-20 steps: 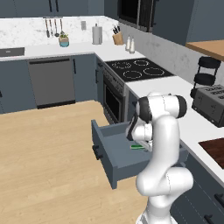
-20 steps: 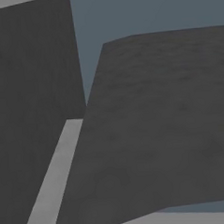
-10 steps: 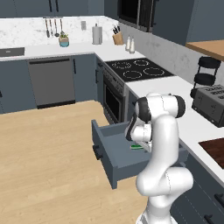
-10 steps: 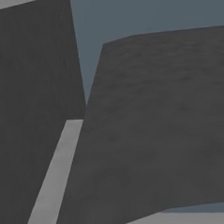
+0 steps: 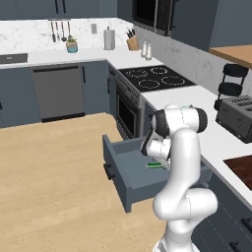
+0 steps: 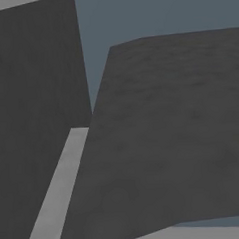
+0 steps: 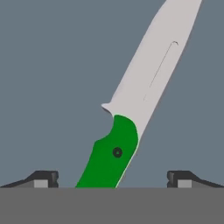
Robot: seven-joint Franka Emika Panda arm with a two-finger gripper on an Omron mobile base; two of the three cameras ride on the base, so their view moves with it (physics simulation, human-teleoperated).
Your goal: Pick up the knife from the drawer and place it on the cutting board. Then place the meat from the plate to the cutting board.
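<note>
In the hand view, the two dark fingertips (image 7: 43,178) sit at the lower left and lower right, far apart, so the jaws stand wide with nothing clamped between them. The gripper (image 7: 112,179) is centred over the knife (image 7: 131,118), whose green handle rises from the bottom middle of the frame between the tips without touching either one. The pale blade runs on from the handle toward the upper right and leaves the frame at the top. The knife lies flat on the grey floor of the drawer (image 7: 48,78).

In the left base view, the white arm fills the lower right of the frame, bent forward and down so that its hand reaches into the open drawer (image 5: 129,172) at centre. The drawer is pulled out toward the wooden floor (image 5: 49,167), its dark bar handle facing lower left. A bit of the green handle (image 5: 154,165) shows inside it, just beside the hand. At the right edge, a corner of the dark reddish board (image 5: 242,168) lies on the white tabletop (image 5: 216,140). Further back on that tabletop stands a toaster (image 5: 237,115), then the black cooktop (image 5: 155,78) at upper centre. A dishwasher (image 5: 59,92) sits in the far cabinets at upper left.
</note>
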